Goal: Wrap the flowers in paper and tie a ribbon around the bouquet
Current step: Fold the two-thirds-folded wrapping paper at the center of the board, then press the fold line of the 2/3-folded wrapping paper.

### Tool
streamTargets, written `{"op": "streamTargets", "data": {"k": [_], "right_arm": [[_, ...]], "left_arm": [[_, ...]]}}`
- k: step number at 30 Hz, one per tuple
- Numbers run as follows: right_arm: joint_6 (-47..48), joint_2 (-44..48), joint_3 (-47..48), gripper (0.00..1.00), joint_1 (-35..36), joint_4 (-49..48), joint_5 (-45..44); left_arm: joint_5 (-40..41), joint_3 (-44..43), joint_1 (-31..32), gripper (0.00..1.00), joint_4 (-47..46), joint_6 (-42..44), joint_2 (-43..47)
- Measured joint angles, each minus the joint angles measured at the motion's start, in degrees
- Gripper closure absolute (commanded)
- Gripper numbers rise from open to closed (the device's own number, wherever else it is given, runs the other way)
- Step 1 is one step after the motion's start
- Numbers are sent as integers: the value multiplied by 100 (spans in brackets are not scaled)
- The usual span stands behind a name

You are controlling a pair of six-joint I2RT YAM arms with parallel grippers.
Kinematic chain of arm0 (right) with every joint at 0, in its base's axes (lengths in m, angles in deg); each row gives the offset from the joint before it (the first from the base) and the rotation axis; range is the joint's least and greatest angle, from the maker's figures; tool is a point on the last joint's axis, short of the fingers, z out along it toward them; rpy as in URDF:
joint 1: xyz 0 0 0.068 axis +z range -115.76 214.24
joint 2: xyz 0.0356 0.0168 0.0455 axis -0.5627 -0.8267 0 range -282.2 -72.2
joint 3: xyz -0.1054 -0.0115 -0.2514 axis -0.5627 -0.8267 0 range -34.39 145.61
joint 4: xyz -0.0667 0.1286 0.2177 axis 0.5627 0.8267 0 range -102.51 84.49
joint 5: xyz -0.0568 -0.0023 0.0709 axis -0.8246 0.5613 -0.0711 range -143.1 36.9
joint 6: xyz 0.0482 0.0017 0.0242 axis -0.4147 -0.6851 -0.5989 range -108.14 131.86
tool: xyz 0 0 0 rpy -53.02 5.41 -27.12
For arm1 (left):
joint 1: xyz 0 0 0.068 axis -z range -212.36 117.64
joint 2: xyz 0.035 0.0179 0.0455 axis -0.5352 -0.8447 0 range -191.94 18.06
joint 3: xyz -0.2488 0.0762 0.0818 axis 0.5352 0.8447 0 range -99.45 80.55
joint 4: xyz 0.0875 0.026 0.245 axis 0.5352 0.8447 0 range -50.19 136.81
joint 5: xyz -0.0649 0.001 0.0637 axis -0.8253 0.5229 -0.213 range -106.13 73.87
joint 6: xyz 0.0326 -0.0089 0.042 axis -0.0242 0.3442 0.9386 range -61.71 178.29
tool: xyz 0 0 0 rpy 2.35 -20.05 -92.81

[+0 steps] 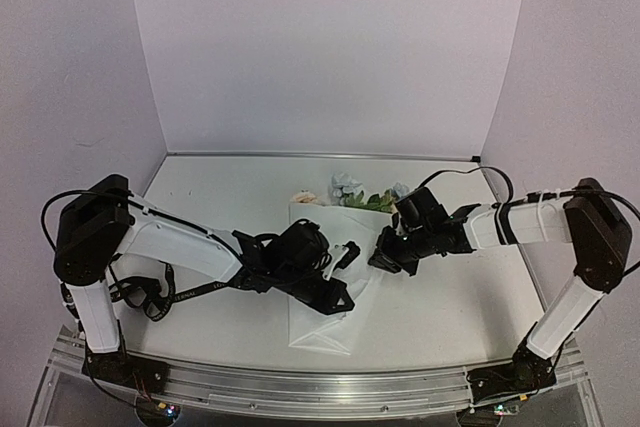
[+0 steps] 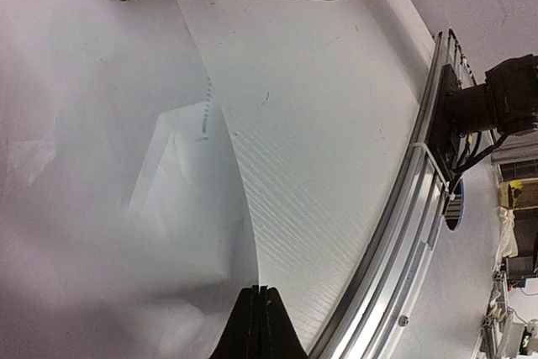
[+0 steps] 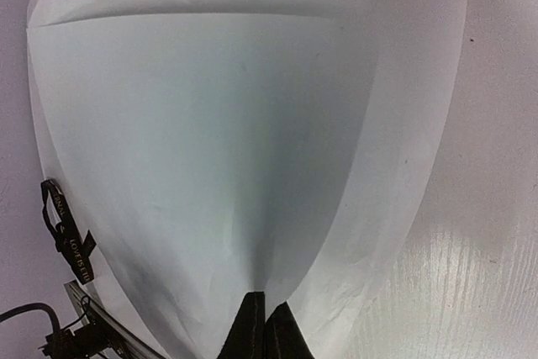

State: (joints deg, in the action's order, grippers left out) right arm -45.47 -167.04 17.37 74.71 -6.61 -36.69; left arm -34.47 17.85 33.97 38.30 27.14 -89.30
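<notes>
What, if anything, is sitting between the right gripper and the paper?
Nothing visible. The right gripper is already shut on the edge of the paper, and the left gripper appears to pinch another edge.

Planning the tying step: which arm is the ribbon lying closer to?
The left arm. The black ribbon lies on the table beneath its forearm, on the opposite side of the paper from the right arm.
</notes>
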Motion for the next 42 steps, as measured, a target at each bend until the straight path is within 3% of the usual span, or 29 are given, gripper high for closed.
{"op": "streamTargets", "data": {"k": [3, 7, 16, 32, 42], "right_arm": [[30, -46, 0, 100, -92, -40, 18], [100, -243, 4, 100, -256, -64, 150], [319, -678, 256, 100, -379, 47, 427], [804, -741, 750, 100, -518, 863, 473], [1275, -688, 1063, 100, -520, 1856, 389]], "left_arm": [[9, -1, 0, 75, 3, 34, 0], [41, 43, -55, 74, 6, 6, 129], [84, 484, -627, 85, -70, -188, 813], [-552, 572, -707, 92, -43, -163, 55], [-762, 537, -602, 92, -49, -165, -185]]}}
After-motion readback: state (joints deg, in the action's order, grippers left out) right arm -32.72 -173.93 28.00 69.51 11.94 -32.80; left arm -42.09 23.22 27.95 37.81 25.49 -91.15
